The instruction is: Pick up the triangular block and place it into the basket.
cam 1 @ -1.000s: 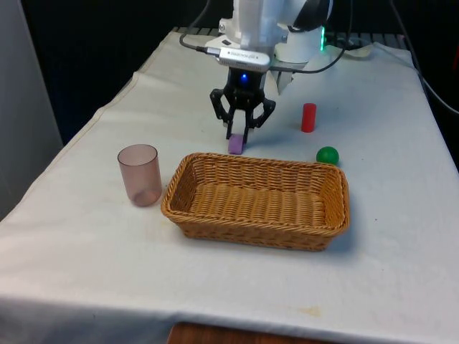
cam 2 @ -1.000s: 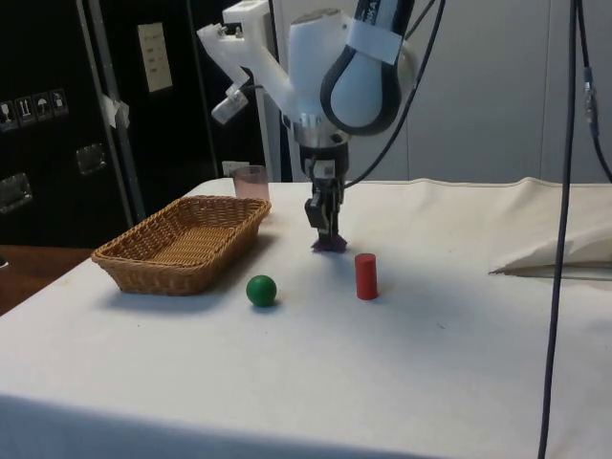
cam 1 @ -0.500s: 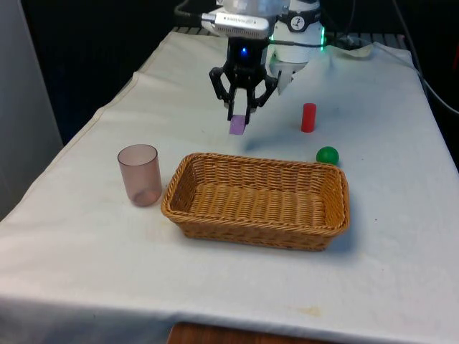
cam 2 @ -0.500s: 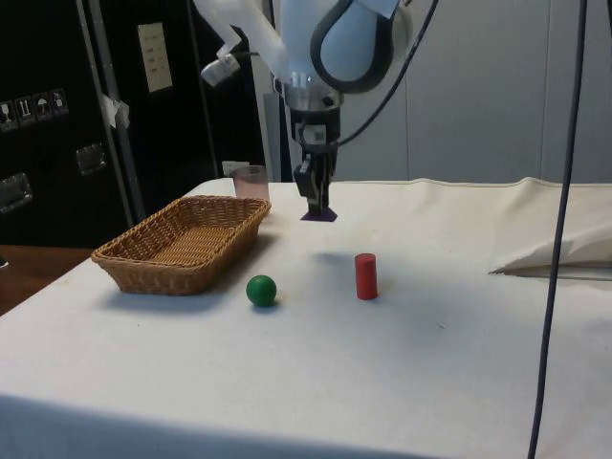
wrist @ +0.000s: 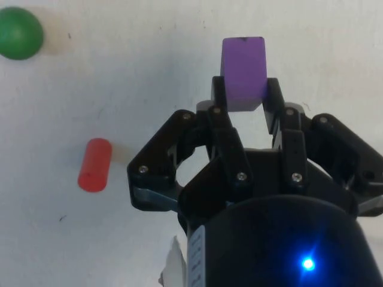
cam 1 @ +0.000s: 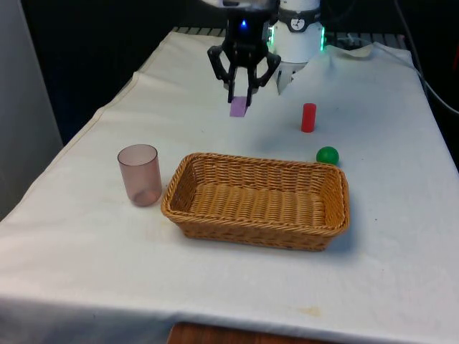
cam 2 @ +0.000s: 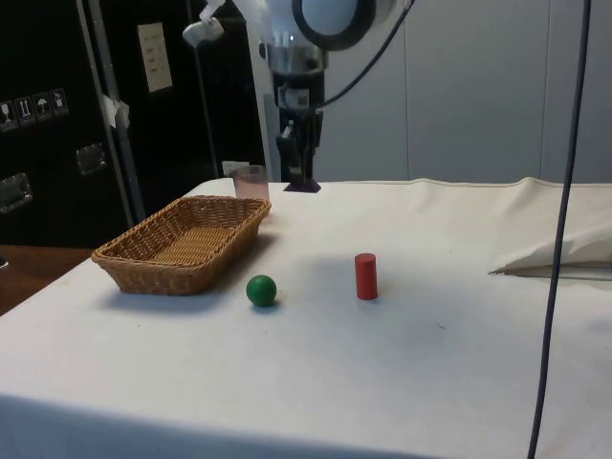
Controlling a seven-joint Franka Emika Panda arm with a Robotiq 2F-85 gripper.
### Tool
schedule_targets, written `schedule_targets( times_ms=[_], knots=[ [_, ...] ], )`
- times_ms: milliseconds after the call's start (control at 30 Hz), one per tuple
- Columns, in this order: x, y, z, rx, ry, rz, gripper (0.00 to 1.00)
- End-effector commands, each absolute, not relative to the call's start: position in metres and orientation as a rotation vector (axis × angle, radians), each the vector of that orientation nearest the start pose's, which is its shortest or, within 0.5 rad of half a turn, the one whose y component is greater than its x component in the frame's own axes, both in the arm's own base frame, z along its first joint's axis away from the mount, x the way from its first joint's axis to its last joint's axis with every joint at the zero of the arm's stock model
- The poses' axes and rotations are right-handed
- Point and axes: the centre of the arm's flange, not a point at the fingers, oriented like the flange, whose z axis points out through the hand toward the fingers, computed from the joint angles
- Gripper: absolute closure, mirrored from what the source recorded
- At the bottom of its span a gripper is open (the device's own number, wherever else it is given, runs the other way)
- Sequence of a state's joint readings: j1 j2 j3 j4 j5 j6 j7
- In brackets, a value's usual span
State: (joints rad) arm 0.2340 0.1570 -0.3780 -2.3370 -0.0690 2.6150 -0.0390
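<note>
Aloft, end effector (cam 1: 242, 99) clamps smooth purple block (cam 1: 238, 107).

On my white-clothed desk (cam 1: 107, 236) rests a rectangular woven wicker basket (cam 1: 258, 201), with a translucent pink plastic cup (cam 1: 140, 174) beside it. A red cylinder (cam 1: 308, 117) stands near a green ball (cam 1: 327, 155).

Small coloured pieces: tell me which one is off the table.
The purple block, held between the gripper's fingers above the cloth. The red cylinder and green ball rest on the table.
</note>
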Motion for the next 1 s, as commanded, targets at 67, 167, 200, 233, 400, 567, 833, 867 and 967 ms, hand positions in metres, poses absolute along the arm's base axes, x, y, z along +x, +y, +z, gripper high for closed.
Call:
schedule_targets(
  times_ms=[67, 167, 200, 233, 400, 567, 833, 867, 967],
  knots=[
    [0.529, -0.074, 0.301, -3.243, 0.062, -0.195, 0.66],
    [0.531, -0.073, 0.309, -3.241, 0.062, -0.198, 0.66],
    [0.533, -0.073, 0.312, -3.240, 0.061, -0.199, 0.66],
    [0.534, -0.073, 0.316, -3.239, 0.062, -0.202, 0.66],
    [0.544, -0.070, 0.336, -3.235, 0.060, -0.215, 0.66],
    [0.552, -0.068, 0.345, -3.234, 0.058, -0.219, 0.66],
    [0.579, -0.059, 0.352, -3.238, 0.052, -0.243, 0.66],
    [0.582, -0.058, 0.352, -3.239, 0.050, -0.245, 0.66],
    [0.592, -0.056, 0.351, -3.242, 0.050, -0.254, 0.66]
  ],
)
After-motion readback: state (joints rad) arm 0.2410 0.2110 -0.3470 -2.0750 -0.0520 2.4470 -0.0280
